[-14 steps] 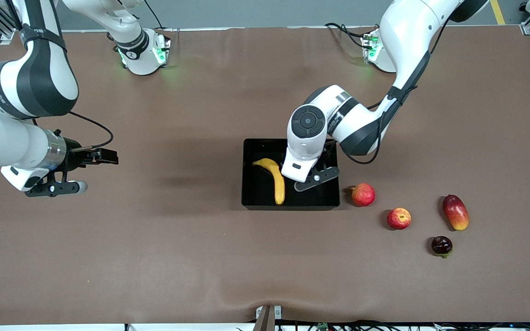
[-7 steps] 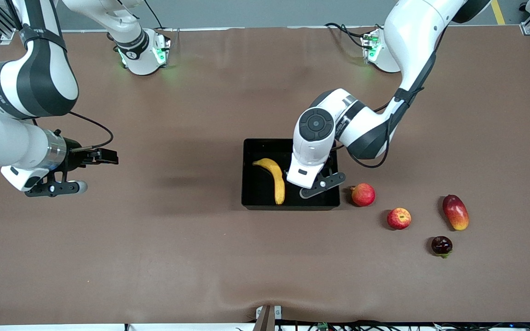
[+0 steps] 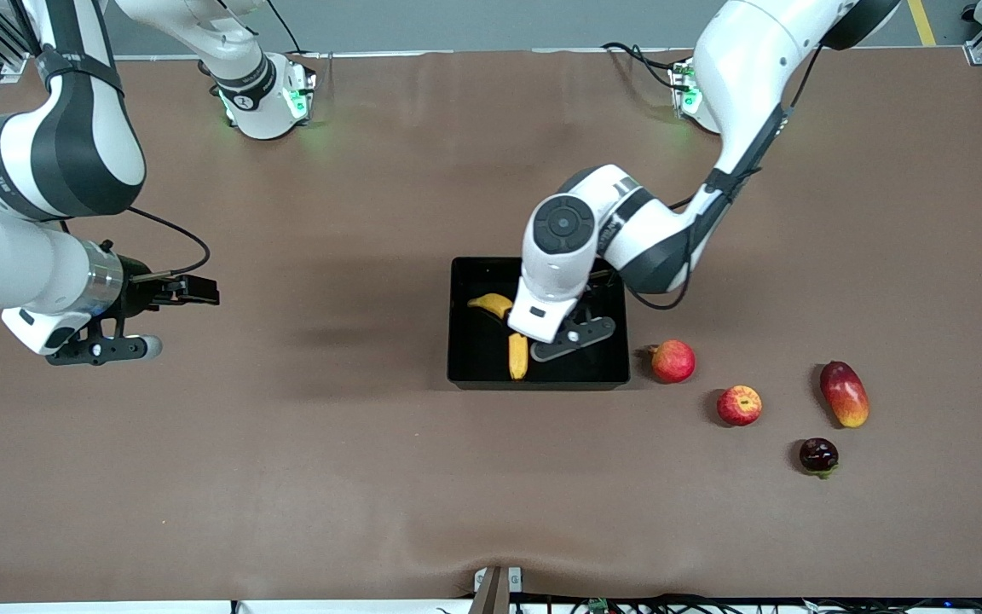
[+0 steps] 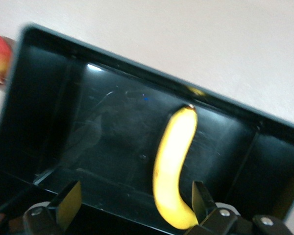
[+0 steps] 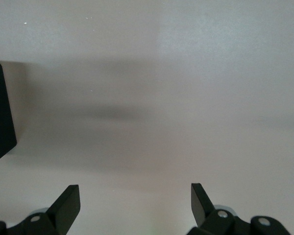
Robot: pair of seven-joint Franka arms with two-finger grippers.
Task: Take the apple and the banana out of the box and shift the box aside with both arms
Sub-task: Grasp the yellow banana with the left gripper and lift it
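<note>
With the apple (image 3: 739,405) already out on the surface (image 3: 286,469), the banana (image 3: 517,356) lies in the box (image 3: 474,362) under the left end effector (image 3: 542,337), fingers spread, which must centre, descend and clench; the right end effector (image 3: 103,348), likewise released, waits well apart.

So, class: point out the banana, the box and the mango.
banana (image 4: 172,166): left wrist view, middle of its yellow body.
box (image 3: 478,362): front view, bare black floor.
mango (image 3: 844,393): front view, middle of its red-yellow skin.
</note>
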